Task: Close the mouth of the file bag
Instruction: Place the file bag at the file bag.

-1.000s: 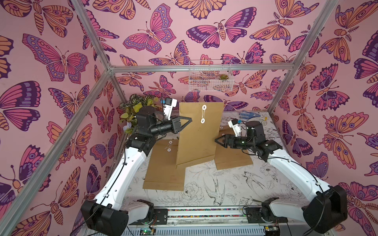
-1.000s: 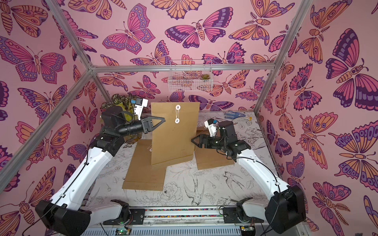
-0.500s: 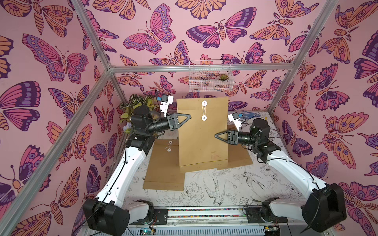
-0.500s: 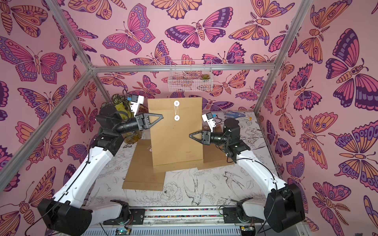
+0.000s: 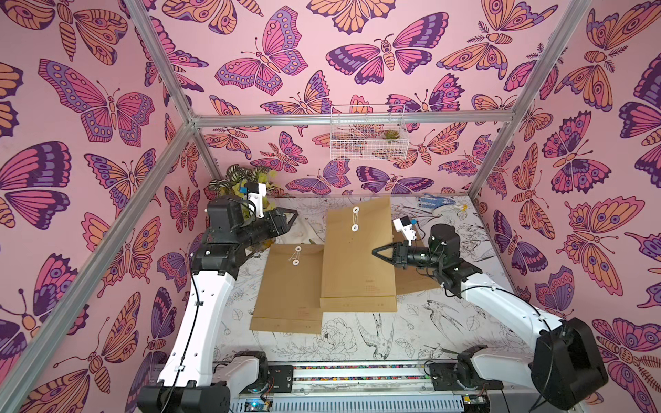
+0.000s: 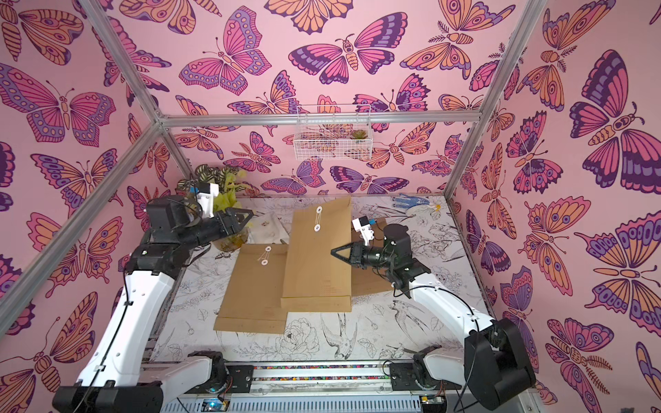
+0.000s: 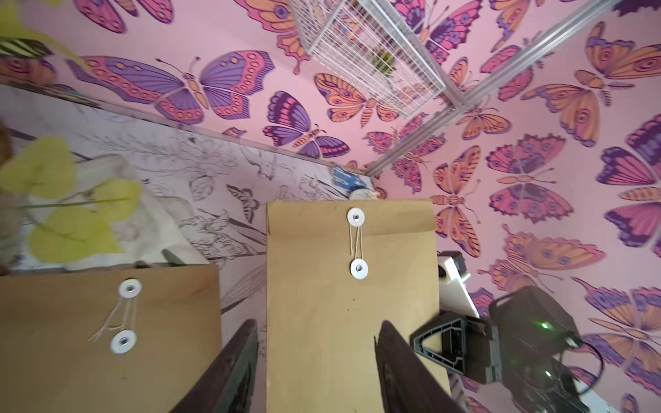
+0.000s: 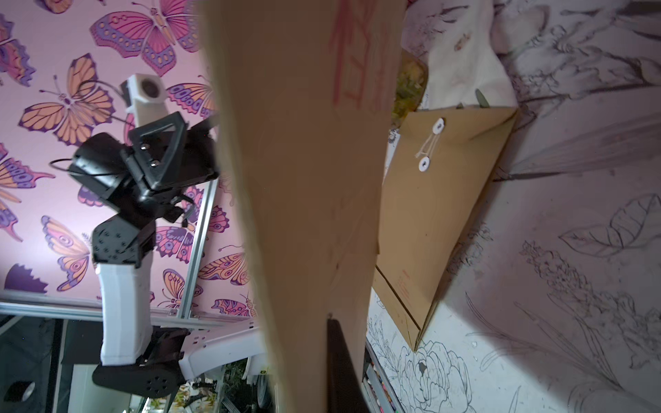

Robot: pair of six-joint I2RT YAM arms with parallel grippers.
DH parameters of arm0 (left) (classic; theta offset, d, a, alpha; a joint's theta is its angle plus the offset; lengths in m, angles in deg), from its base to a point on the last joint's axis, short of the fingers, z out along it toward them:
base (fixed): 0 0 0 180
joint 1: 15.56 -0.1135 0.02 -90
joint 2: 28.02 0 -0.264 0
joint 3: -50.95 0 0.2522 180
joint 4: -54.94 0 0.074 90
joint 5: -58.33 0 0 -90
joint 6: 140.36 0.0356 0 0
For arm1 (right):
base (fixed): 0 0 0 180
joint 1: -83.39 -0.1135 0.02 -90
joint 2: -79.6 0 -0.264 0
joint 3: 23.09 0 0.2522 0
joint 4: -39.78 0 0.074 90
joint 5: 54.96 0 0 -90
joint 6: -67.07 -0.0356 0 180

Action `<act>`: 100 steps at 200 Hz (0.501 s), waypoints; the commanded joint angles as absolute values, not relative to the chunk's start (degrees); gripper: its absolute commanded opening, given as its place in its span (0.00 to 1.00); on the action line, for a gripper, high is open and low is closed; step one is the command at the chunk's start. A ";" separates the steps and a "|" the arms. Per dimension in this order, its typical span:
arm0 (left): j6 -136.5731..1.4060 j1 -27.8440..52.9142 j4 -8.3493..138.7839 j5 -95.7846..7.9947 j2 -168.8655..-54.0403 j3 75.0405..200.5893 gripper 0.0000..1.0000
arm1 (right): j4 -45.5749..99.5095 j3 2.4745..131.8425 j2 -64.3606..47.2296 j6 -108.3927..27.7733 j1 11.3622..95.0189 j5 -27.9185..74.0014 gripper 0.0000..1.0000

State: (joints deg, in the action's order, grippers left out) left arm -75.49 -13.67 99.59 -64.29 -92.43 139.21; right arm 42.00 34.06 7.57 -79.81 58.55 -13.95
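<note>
Stood with the left arm [image 5: 211,296] and the right arm [image 5: 500,300] both bent at the elbow, forearms angled inward. Held the left gripper [image 5: 291,220] with jaws parted and empty, just short of the file bag [image 5: 357,257]. Pinched the bag's side edge with the right gripper [image 5: 375,252], jaws closed, pointing toward the left gripper.

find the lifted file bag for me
The lifted file bag stands mid-table in both top views, its right edge pinched by the right tool, a flat file bag on its left.
</note>
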 commanded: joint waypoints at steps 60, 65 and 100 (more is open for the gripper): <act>-69.90 2.81 105.45 -55.95 -97.80 140.71 0.56 | 32.79 37.78 -8.61 -76.33 52.24 0.37 0.00; -69.88 3.93 105.00 -55.61 -98.23 140.68 0.56 | 31.46 38.01 -8.98 -74.70 52.36 1.07 0.00; -69.72 8.45 102.28 -55.75 -102.35 140.71 0.56 | 25.60 39.67 -13.83 -71.16 52.20 0.70 0.00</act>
State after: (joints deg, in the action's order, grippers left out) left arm -71.12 6.57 104.27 -57.07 -100.01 139.76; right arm 30.38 37.50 -11.75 -75.20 52.63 -0.90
